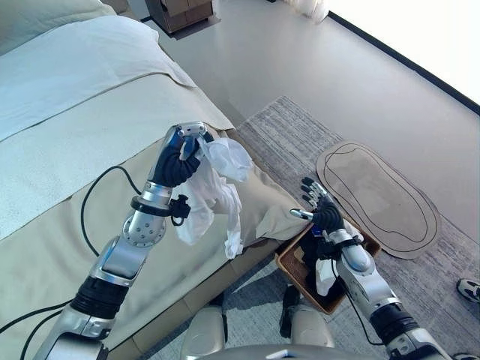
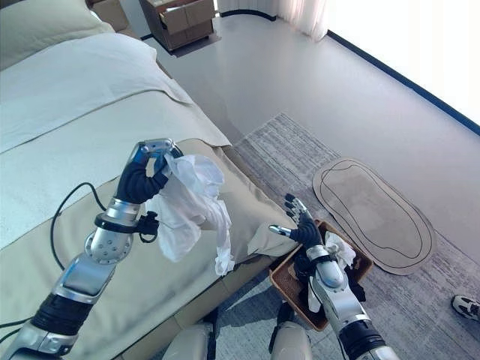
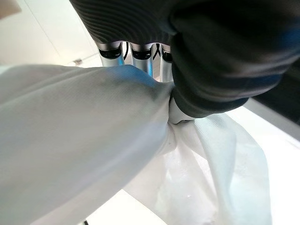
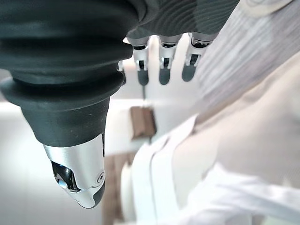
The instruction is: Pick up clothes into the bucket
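My left hand (image 1: 182, 155) is raised over the bed's edge, shut on a white garment (image 1: 218, 187) that hangs down from it in loose folds. In the left wrist view the cloth (image 3: 93, 140) is bunched between the thumb and the fingers (image 3: 140, 56). My right hand (image 1: 322, 211) is open with straight fingers (image 4: 161, 65), hovering high above a brown basket (image 1: 288, 267) on the rug by the bed's corner. Inside the basket lie a white cloth (image 2: 337, 247) and something dark.
The beige bed (image 1: 60, 150) takes up the left side. A grey rug (image 1: 285, 127) lies on the floor with an oval mat (image 1: 375, 195) to the right of the basket. A wooden cabinet (image 1: 180, 11) stands far back. A person's shoe (image 1: 469, 289) shows at the right edge.
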Robot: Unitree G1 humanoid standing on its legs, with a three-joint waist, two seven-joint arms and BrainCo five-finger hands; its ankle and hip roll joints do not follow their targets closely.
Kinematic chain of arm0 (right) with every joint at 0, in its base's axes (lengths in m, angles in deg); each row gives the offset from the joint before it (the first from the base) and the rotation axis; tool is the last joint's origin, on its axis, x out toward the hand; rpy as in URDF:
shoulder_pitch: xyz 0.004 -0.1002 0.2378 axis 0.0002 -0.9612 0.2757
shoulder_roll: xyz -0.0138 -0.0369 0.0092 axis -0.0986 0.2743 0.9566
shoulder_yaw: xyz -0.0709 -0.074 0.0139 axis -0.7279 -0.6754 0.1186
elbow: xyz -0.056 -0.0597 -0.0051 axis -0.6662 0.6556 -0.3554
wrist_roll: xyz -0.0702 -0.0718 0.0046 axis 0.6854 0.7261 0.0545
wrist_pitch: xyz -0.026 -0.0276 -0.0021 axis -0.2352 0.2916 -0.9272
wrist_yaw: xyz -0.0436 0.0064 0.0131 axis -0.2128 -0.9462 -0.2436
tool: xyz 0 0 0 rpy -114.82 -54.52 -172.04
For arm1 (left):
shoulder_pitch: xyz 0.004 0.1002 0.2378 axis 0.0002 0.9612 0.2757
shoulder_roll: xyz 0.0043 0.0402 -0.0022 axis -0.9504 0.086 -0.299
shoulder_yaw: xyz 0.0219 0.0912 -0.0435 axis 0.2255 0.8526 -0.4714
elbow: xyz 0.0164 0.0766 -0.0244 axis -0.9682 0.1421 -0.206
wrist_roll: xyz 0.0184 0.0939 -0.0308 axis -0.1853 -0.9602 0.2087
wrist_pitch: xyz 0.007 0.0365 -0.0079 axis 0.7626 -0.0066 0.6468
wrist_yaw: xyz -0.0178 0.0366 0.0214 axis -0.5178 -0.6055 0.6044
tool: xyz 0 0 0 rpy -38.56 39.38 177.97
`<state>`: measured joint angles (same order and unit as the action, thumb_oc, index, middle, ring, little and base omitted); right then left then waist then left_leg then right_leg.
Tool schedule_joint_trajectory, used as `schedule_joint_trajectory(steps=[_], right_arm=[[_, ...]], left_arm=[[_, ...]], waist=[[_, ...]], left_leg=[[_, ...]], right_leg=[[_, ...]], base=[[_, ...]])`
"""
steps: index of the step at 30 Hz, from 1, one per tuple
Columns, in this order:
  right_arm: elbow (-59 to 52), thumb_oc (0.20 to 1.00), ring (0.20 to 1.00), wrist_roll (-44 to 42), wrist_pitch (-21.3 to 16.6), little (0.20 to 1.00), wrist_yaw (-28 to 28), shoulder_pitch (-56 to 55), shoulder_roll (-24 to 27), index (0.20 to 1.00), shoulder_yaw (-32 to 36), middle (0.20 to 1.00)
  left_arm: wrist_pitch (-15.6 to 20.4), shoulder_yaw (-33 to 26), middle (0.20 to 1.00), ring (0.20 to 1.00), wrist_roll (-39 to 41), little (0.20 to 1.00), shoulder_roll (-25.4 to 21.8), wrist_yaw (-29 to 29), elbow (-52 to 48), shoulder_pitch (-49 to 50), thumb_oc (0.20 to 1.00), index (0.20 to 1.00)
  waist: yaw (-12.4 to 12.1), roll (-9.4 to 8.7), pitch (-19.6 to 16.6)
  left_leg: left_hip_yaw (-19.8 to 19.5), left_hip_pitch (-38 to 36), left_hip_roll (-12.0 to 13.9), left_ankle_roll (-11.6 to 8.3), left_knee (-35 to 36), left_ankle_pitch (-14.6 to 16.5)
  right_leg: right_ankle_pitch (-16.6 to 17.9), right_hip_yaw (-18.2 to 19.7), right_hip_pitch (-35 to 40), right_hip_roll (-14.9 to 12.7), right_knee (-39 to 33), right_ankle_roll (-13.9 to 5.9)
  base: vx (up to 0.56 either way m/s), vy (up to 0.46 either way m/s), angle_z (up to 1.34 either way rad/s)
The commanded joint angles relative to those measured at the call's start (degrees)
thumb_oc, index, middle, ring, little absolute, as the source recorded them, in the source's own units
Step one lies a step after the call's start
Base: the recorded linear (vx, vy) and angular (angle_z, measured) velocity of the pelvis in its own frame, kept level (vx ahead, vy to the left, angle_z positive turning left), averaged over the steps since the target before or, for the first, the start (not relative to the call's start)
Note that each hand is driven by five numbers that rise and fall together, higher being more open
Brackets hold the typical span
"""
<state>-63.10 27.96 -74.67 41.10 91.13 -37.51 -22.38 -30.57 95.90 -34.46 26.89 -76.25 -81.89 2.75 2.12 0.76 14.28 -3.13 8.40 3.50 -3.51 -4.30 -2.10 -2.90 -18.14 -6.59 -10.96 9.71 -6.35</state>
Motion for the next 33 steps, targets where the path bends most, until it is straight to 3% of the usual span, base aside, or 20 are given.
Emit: schedule_joint_trajectory(steps=[1, 8, 12, 18, 29, 30, 31, 32, 33], right_arm=[[-4.37, 1.0, 1.0, 0.36, -1.39, 1.0, 2.98, 3.03, -0.07, 1.0, -2.65, 1.0], [-4.16, 1.0, 1.0, 1.81, 1.01, 1.0, 5.15, 6.82, -0.81, 1.0, -7.41, 1.0], [-2.32, 1.0, 1.0, -0.89, 2.82, 1.0, 7.27, 10.44, -3.89, 1.0, -11.89, 1.0], [-2.27, 1.0, 1.0, -1.16, 4.64, 1.0, 10.32, 10.94, -4.67, 1.0, -15.49, 1.0], [2.86, 1.0, 1.0, 1.24, 6.14, 1.0, 8.64, 15.15, -8.58, 1.0, -18.61, 1.0], [2.39, 0.89, 0.89, 1.02, 6.26, 0.89, 9.1, 15.16, -8.55, 0.89, -18.77, 0.89], [2.48, 0.304, 0.304, 1.16, 6.26, 0.304, 9.3, 15.16, -8.31, 0.304, -18.94, 0.304], [2.65, 0.2, 0.2, 1.17, 6.17, 0.2, 9.46, 15.0, -8.08, 0.2, -18.91, 0.2], [2.74, 0.2, 0.2, 1.52, 6.07, 0.2, 9.75, 14.83, -7.96, 0.2, -19.1, 0.2]], left_arm=[[3.09, -0.2, 0.2, 0.2, 4.42, 0.2, 0.25, -0.84, -4.14, -7.42, 0.2, 0.2], [2.68, 3.31, 0.2, 0.2, 7.69, 0.2, 1.7, -2.73, -5.04, -15.67, 0.2, 0.2], [1.49, 6.59, 0.2, 0.2, 9.57, 0.2, 3.4, -3.85, -5.57, -23.19, 0.2, 0.2], [0.57, 8.16, 0.2, 0.2, 12.55, 0.2, 6.54, -5.66, -5.4, -25.72, 0.2, 0.2], [-1.18, 9.87, 0.2, 0.2, 13.14, 0.2, 9.57, -5.08, -6.77, -36.47, 0.2, 0.2], [-1.18, 9.93, 0.2, 0.2, 13.17, 0.2, 9.76, -4.91, -6.65, -37.12, 0.2, 0.2], [-1.08, 10.01, 0.2, 0.2, 13.34, 0.2, 9.71, -4.95, -6.42, -37.72, 0.2, 0.2], [-1.02, 10.01, 0.2, 0.2, 13.29, 0.2, 9.63, -4.67, -6.16, -38.36, 0.2, 0.2], [-1.03, 9.92, 0.2, 0.2, 12.97, 0.2, 9.55, -4.4, -5.87, -38.61, 0.2, 0.2]], waist=[[-0.77, -1.32, -4.56], [-1.17, -1.32, -7.18], [-1.56, -1.34, -9.14], [-1.71, -1.31, -10.33], [-2.29, -1.4, -12.02], [-2.28, -1.41, -12.12], [-2.34, -1.38, -12.22], [-2.35, -1.38, -12.3], [-2.39, -1.39, -12.4]], left_leg=[[1.17, -0.22, 0.64, -0.58, 3.58, -1.55], [1.43, -2.86, 0.99, -0.67, 4.8, -1.4], [1.43, -4.54, 1.14, -0.76, 5.05, -1.05], [1.42, -5.64, 1.23, -0.83, 5.75, -0.97], [1.11, -6.04, 0.93, -0.64, 5.66, -0.68], [1.05, -6.08, 0.88, -0.64, 5.65, -0.66], [1.01, -6.08, 0.84, -0.64, 5.66, -0.68], [0.96, -6.1, 0.8, -0.65, 5.65, -0.68], [0.93, -6.18, 0.75, -0.67, 5.65, -0.69]], right_leg=[[4.13, 1.44, 2.56, -2.96, -3.72, -3.55], [3.81, 0.94, 5.42, -2.4, -4.95, -3.59], [3.58, 0.61, 7.65, -2.06, -6.01, -3.6], [3.72, 0.07, 9.05, -1.87, -7.32, -3.48], [4.25, -0.02, 10.24, -1.69, -8.66, -3.61], [4.22, -0.08, 10.37, -1.71, -8.69, -3.62], [4.2, -0.16, 10.47, -1.72, -8.7, -3.63], [4.21, -0.22, 10.58, -1.77, -8.73, -3.66], [4.17, -0.29, 10.72, -1.79, -8.73, -3.68]], base=[[0.06, -0.035, 0.07], [0.05, -0.027, 0.02], [0.06, -0.028, 0.01], [0.03, -0.012, 0.01], [0.0, -0.001, 0.0], [0.0, 0.0, 0.0], [0.0, 0.0, 0.0], [0.0, 0.0, 0.0], [0.0, 0.0, 0.0]])
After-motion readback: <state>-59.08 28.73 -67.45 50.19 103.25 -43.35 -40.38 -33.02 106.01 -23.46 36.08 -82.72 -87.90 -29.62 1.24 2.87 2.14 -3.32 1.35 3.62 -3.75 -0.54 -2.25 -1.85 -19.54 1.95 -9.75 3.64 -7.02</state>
